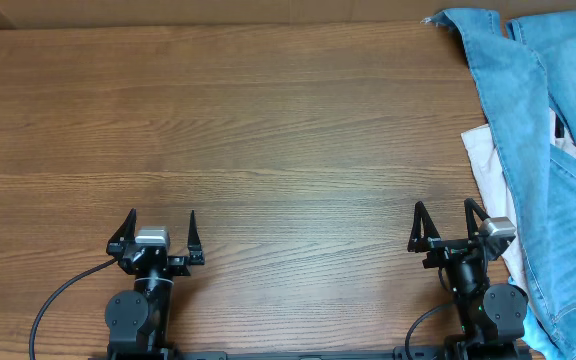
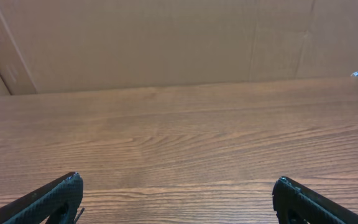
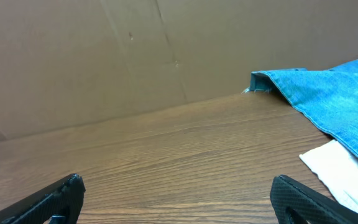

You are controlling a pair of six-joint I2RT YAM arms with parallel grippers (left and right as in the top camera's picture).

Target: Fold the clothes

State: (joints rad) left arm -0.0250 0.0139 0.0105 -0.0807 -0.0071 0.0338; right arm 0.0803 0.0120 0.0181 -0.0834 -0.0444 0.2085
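Jeans [image 1: 528, 110] lying at 3 o'clock on table [image 1: 268, 120]; left gripper [image 1: 161, 228] at 7 o'clock, right gripper [image 1: 444, 220] at 5 o'clock, both sitting wide apart, gripping nothing.

Light-blue denim jeans [image 1: 528, 110] at the table's right edge, hem threads whitish. Plain white fabric patch [image 1: 486, 160] next to them. Wooden table [image 1: 268, 120]: mid-brown, darker grain streaks. Left gripper [image 1: 161, 215] and right gripper [image 1: 444, 205]: black, silver-grey blocks. Flat cardboard wall [image 2: 166, 43] behind the table: plain tan.
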